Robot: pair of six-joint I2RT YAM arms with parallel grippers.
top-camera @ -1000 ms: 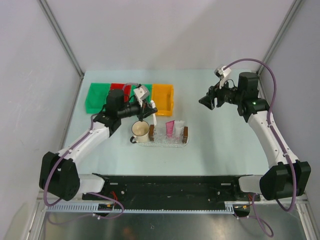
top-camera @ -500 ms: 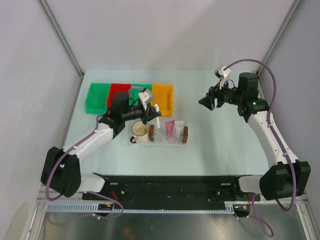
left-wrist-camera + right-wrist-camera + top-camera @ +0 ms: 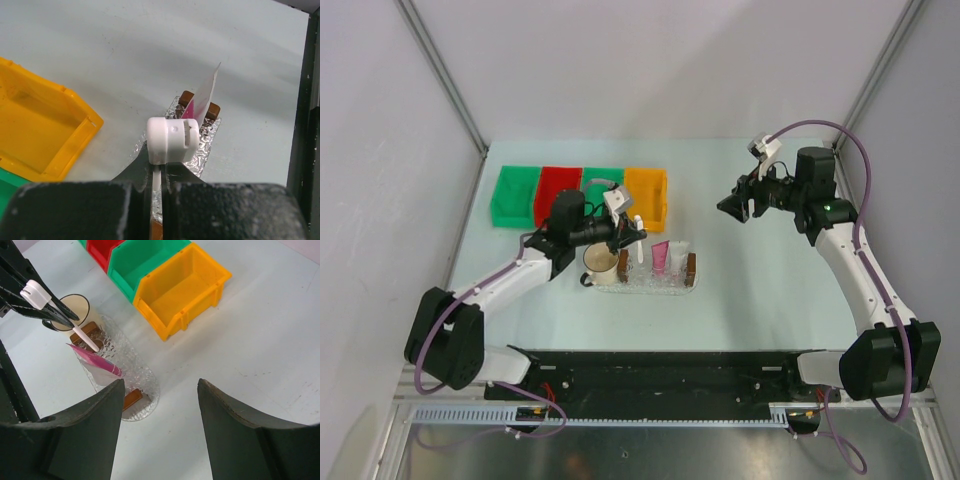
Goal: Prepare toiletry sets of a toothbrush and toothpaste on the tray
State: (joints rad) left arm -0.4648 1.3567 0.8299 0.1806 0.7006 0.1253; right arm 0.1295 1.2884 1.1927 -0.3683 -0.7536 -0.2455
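**Toothbrush pinched above the tray's left end**

We see the toothbrush (image 3: 638, 236) as a slim white plastic stick with a blocky white end on top. It stands nearly upright in the top view. In the left wrist view we look at a slant onto that rounded white block. Its thin lower end points down at the left part of the tray (image 3: 660, 283), just beside the toothpaste (image 3: 660, 256). We cannot tell whether the tip touches anything.

The toothpaste is a small pink tube standing in the tray with its flat end up, and a paler tube (image 3: 678, 254) stands just beside it at 3 o'clock. The tray itself is clear and crinkled, with a dark brown block at each short end. It lies near the middle of the table (image 3: 770, 290).

A cream mug (image 3: 601, 263) sits just beside the tray at 9 o'clock, and an orange bin (image 3: 645, 197) lies near it at 12 o'clock.

The left claw (image 3: 626, 236) is clamped tight on the toothbrush's shaft. Its two dark fingers are pressed against the white plastic just under the block.

The right claw (image 3: 732, 205) hangs well apart from the tray, at about 2 o'clock. Its jaws are parted to a middling gap, with nothing between them and nothing touching them.
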